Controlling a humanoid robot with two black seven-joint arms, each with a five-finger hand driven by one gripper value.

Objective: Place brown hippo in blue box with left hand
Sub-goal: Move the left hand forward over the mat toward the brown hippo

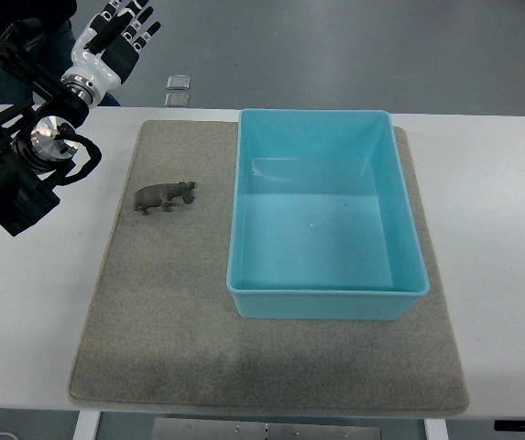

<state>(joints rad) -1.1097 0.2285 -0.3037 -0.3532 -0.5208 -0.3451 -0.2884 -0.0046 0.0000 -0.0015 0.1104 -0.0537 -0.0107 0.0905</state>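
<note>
A: What takes up the most room?

B: The white flat-topped bench (505, 229), running edge to edge across the view. On it lies a grey-brown rectangular felt mat (170, 321) that covers most of the middle.

A: And on the mat?

B: A light blue rectangular plastic box (326, 307), open at the top, sitting on the mat's right half. Its far rim reaches close to the mat's far edge. Only the box's own smooth blue floor shows inside.

A: Where is the arm?

B: The black left arm (10, 183) comes in from the left edge, with a shiny round metal joint near the bench's far left corner. Past that, the white and black left robot hand (115, 41) is up beyond the far edge of the bench, over the grey floor. Its fingers are straight and slightly spread, and they grip nothing.

A: And the toy?

B: The small brown plastic hippo (164, 196) stands on the mat to the left of the blue box, apart from its wall, head pointing toward the box. It is well clear of the robot hand.

A: Anything smaller?

B: Two small grey square plates (178, 90) on the floor just beyond the bench's far edge.
</note>
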